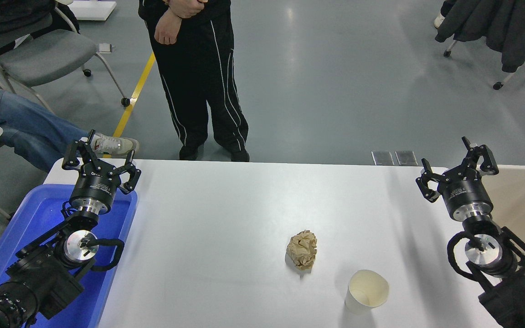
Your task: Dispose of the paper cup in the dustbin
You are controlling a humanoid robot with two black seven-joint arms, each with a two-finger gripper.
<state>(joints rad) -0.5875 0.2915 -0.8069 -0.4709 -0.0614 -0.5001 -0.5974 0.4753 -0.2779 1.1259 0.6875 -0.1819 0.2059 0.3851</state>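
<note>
The paper cup [366, 291] is small, white and cream inside. It stands upright on the white table [226, 214] near the front edge, right of centre. The dustbin [522, 200] is a beige tub at the table's right edge, partly hidden by my right arm. My right gripper [456, 168] is open and empty, held up over the table's far right beside the dustbin, well behind and to the right of the cup. My left gripper [100, 157] is open and empty, parked at the lower left over the blue bin.
A crumpled brown paper ball [302, 249] lies left of and behind the cup. A blue plastic bin [34, 218] sits at the table's left. A person in black trousers [201, 86] stands at the far side; another sits at the far left with a foot [114, 145] near the table corner.
</note>
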